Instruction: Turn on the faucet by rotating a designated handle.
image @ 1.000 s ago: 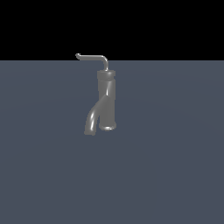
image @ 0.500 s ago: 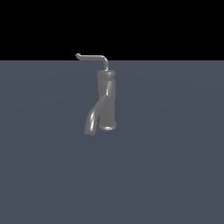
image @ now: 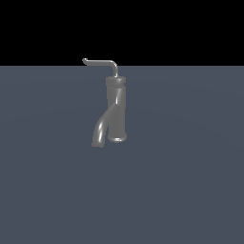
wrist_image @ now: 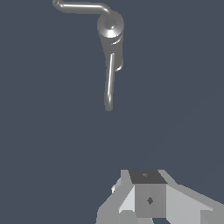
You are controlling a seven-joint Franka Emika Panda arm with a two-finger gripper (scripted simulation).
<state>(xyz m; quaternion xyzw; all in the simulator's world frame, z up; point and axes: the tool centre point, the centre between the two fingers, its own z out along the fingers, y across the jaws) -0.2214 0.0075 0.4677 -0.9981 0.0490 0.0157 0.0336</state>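
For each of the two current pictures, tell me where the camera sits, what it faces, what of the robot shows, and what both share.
Exterior view: off the arm, looking from the side and slightly downward at the upright faucet on the grey floor, the handle reaching toward the exterior view's left; none of the robot shows.
Wrist view: on the wrist, above the faucet, facing down on its top and handle; only part of the gripper's body shows, clear of the faucet.
Shared: faucet, handle, spout and floor.

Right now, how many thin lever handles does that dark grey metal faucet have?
1. The thin light-grey bent metal rod handle rises from the top of the dark grey glossy upright faucet and reaches toward the exterior view's left. No second handle shows in either view.
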